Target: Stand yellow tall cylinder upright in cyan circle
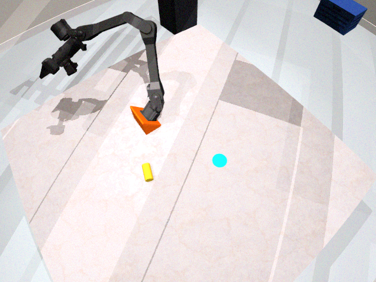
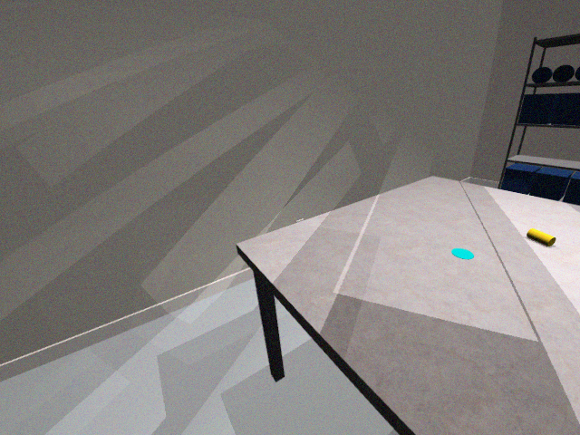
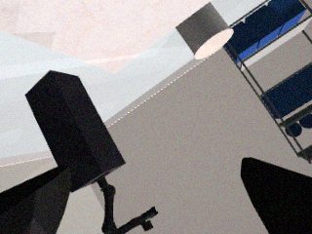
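Observation:
The yellow cylinder lies on its side on the pale table. The cyan circle is a flat disc on the table, to the right of the cylinder in the top view, with nothing on it. My gripper is raised at the upper left in the top view, far from both. In the wrist view its two dark fingers stand wide apart with nothing between them. Cylinder and circle are not seen in the wrist view; the gripper is not seen in the exterior view.
An orange wedge-shaped mount surrounds the arm's base on the table. A black block stands beyond the table's edge. Blue crates are at the upper right. A shelf rack stands behind the table.

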